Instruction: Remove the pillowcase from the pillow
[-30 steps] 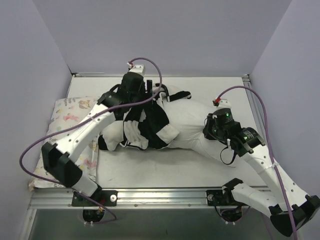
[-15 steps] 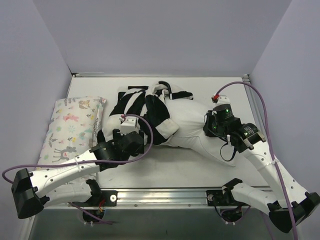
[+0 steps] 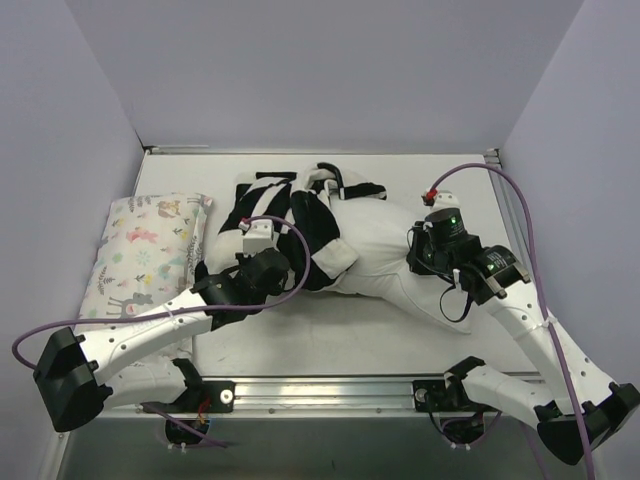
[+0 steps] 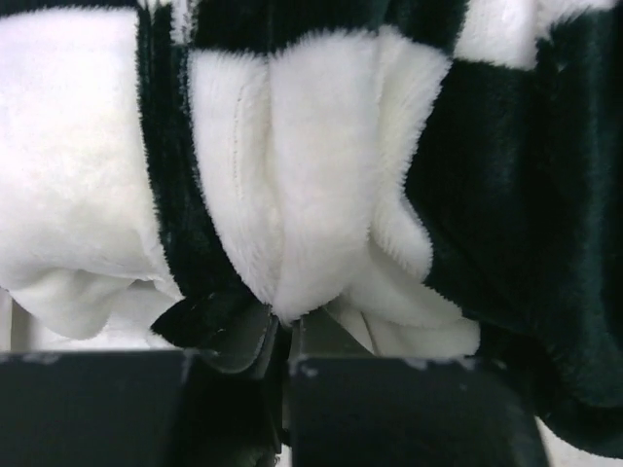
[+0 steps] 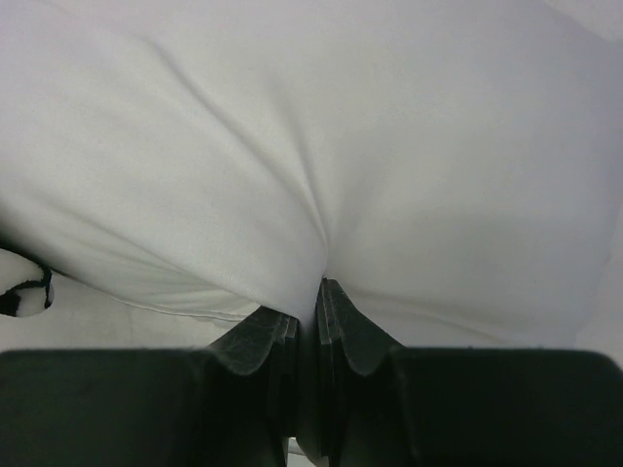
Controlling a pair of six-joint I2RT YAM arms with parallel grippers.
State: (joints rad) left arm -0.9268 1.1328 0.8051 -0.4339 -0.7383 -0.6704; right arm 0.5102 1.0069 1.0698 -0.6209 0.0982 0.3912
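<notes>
The black-and-white checkered pillowcase (image 3: 295, 212) is bunched over the left end of the plain white pillow (image 3: 380, 245), which lies bare across the table's middle. My left gripper (image 3: 266, 268) sits at the pillowcase's near edge. In the left wrist view the left gripper (image 4: 284, 326) is shut on a white plush fold of the pillowcase (image 4: 311, 195). My right gripper (image 3: 416, 256) holds up the pillow's right end. In the right wrist view the right gripper (image 5: 316, 292) is shut on a pinch of the pillow's (image 5: 321, 146) white cloth.
A pastel floral and deer-print pillow (image 3: 140, 260) lies along the left wall. The table (image 3: 330, 325) has a metal rail at its near edge, where both arm bases are bolted. Grey walls close in the back and both sides.
My left arm pulled back from over the pillowcase to the near side, then moved down to its near edge and shut on a fold. The right gripper kept its hold on the pillow.
</notes>
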